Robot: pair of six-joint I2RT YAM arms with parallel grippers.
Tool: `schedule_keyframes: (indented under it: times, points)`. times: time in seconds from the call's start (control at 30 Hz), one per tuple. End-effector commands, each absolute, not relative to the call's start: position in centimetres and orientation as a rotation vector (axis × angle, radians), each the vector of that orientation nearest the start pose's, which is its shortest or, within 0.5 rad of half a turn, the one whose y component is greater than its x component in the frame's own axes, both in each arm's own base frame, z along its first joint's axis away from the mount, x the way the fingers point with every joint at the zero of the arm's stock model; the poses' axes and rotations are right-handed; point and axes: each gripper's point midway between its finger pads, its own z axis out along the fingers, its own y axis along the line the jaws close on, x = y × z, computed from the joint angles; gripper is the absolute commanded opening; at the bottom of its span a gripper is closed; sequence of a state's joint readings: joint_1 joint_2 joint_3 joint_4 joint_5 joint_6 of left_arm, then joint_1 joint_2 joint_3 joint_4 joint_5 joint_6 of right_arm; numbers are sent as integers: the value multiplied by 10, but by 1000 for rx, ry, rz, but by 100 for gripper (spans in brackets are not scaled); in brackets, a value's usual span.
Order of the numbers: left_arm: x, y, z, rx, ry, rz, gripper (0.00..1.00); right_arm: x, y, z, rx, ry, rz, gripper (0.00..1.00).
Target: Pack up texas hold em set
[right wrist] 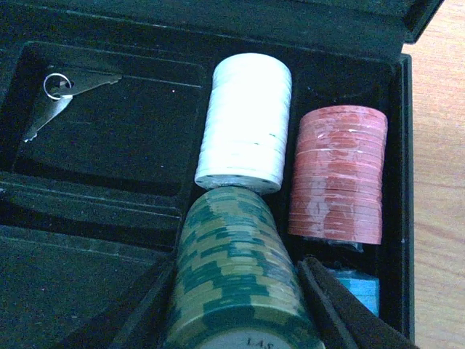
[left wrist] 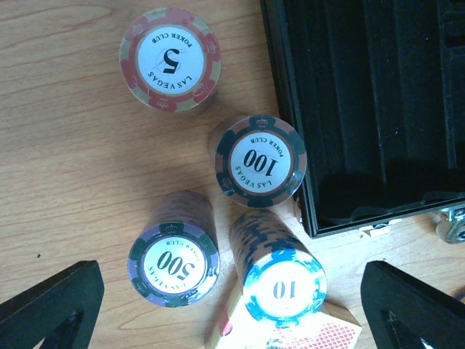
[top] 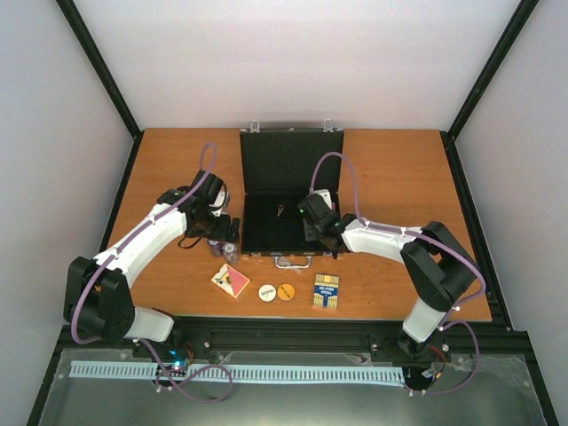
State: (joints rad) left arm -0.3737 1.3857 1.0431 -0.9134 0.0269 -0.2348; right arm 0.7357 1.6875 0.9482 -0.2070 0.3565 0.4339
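Note:
The black case lies open mid-table, lid back. My right gripper is inside its tray, partly open around a green chip stack lying end-on against a white stack. A red stack and a blue stack lie in the slot to the right. My left gripper is open and empty above four upright stacks left of the case: red 5, dark 100, purple 500, blue 10. The 500 and 10 stacks sit between its fingers.
A red card deck, a white disc, an orange disc and a blue card deck lie in front of the case. Keys rest in the case's left compartment. The silver handle is at its near edge.

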Motion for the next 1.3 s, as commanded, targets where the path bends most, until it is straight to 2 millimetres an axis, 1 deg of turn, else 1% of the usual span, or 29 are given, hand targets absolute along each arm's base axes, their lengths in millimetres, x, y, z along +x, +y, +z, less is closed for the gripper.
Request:
schedule_keyframes:
  times: [0.0, 0.03, 0.07, 0.1, 0.2, 0.3, 0.4, 0.47, 0.53, 0.63, 0.7, 0.8, 0.9, 0.97, 1.07, 1.27]
  points:
    - [282, -116, 123, 196, 2812, -174, 100, 332, 247, 74, -254, 2427, 83, 53]
    - [282, -116, 123, 196, 2813, -177, 100, 330, 245, 75, -256, 2434, 80, 64]
    - [282, -116, 123, 196, 2812, -180, 100, 328, 244, 77, -253, 2438, 80, 73]
    - [282, -116, 123, 196, 2811, -180, 100, 326, 243, 80, -253, 2441, 82, 79]
    - [281, -117, 122, 206, 2815, -185, 100, 321, 246, 90, -276, 2447, 124, 89]
    - [281, -117, 123, 211, 2811, -181, 100, 318, 250, 111, -281, 2427, 186, 92]
    - [282, -117, 126, 216, 2807, -179, 100, 316, 250, 132, -289, 2405, 210, 99]
    - [283, -117, 128, 217, 2804, -184, 100, 316, 249, 145, -299, 2401, 213, 100]
    - [284, -119, 132, 218, 2797, -189, 100, 314, 249, 152, -315, 2419, 211, 100]
    - [287, -120, 139, 220, 2785, -196, 100, 308, 248, 156, -353, 2474, 224, 100]
    - [287, -120, 143, 223, 2783, -195, 100, 302, 242, 157, -351, 2528, 189, 100]
    - [288, -120, 151, 229, 2771, -198, 100, 287, 225, 155, -337, 2622, 106, 100]
    - [288, -121, 154, 231, 2761, -209, 100, 261, 206, 133, -327, 2763, 28, 100]
    - [286, -122, 153, 232, 2768, -221, 100, 241, 200, 115, -311, 2843, 28, 100]
    - [285, -124, 151, 232, 2770, -238, 100, 216, 199, 98, -275, 2910, 65, 100]
    - [283, -125, 149, 232, 2773, -250, 100, 184, 211, 87, -291, 2967, 77, 100]
